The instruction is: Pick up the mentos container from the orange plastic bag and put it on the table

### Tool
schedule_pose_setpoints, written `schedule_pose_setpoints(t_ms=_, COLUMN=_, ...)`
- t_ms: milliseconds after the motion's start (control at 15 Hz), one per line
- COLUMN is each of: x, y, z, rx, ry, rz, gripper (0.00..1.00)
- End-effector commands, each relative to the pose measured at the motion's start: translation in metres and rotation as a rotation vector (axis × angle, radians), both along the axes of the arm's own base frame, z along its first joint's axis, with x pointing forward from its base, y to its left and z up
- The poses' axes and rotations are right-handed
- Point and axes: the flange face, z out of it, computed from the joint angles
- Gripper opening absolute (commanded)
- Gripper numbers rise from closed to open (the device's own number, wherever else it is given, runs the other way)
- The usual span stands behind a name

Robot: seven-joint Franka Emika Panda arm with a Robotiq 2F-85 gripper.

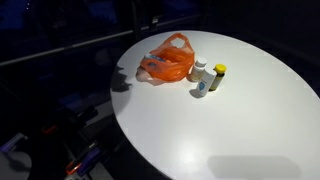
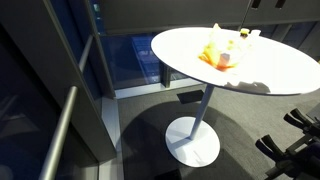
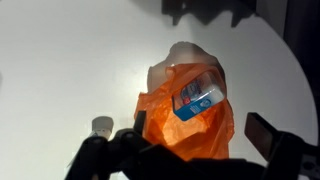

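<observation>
The orange plastic bag (image 1: pixel 165 66) lies on the round white table (image 1: pixel 250 130), and it also shows in the other exterior view (image 2: pixel 214 52). In the wrist view the bag (image 3: pixel 170 130) lies open, with the blue and white mentos container (image 3: pixel 197 95) lying tilted in its mouth. My gripper (image 3: pixel 198 140) is open and empty, with one dark finger on each side of the bag. It is well above the bag. I cannot make out the gripper clearly in either exterior view.
A small white bottle (image 1: pixel 201 80) and a yellow-capped bottle (image 1: pixel 218 77) stand just beside the bag. The white bottle's cap also shows in the wrist view (image 3: pixel 101 125). The table edge curves close behind the bag. A railing (image 2: pixel 60 130) and dark floor surround the pedestal table.
</observation>
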Motion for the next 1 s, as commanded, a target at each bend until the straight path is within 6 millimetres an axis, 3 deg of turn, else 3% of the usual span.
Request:
schedule_pose_setpoints(t_ms=0, x=0.024, y=-0.008, z=-0.032, rx=0.041, ry=-0.008, rz=-0.004, gripper=1.00)
schedule_pose_setpoints(t_ms=400, x=0.049, y=-0.006, z=-0.090, rx=0.073, ry=-0.001, rz=-0.001, gripper=1.00)
schedule_pose_setpoints(t_ms=933, x=0.064, y=-0.004, z=-0.131, rx=0.101, ry=0.041, rz=0.022, gripper=1.00)
